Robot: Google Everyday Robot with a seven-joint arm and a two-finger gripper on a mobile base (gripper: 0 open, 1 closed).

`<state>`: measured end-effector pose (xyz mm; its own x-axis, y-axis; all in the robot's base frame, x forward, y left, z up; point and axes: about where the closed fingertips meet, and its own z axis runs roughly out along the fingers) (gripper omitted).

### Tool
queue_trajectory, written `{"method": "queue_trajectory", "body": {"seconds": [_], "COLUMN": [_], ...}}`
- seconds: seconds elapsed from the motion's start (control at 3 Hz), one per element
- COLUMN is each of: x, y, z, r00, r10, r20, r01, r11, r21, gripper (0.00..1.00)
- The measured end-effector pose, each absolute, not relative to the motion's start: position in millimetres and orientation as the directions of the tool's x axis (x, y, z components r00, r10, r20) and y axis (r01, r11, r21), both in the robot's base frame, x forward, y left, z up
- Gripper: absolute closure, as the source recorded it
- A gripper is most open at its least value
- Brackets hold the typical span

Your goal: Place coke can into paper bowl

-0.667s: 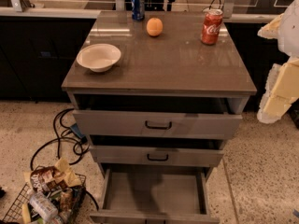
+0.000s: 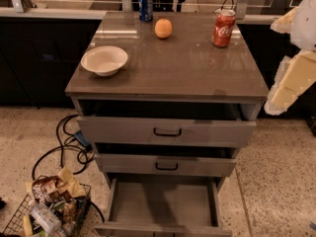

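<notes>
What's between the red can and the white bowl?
Only bare cabinet top between coke can and paper bowl, per the camera view; the orange sits behind that line. The gripper hangs right of the cabinet.

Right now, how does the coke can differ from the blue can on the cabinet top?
The coke can is red with white script; the blue can is dark blue. The coke can stands at the right rear, the blue can at the back edge, left of the orange. Both stand upright, untouched. The gripper hangs right of the cabinet.
</notes>
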<state>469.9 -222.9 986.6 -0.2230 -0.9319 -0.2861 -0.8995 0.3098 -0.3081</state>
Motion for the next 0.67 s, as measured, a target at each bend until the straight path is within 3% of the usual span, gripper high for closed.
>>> {"method": "queue_trajectory", "body": {"seconds": [0.67], "x": [553], "y": [-255], "z": [981], "r00": [-0.238], "r10": [-0.826], "r20": [-0.511], "r01": [-0.83], "r11": [0.446], "r21": [-0.335], "gripper": [0.0]}}
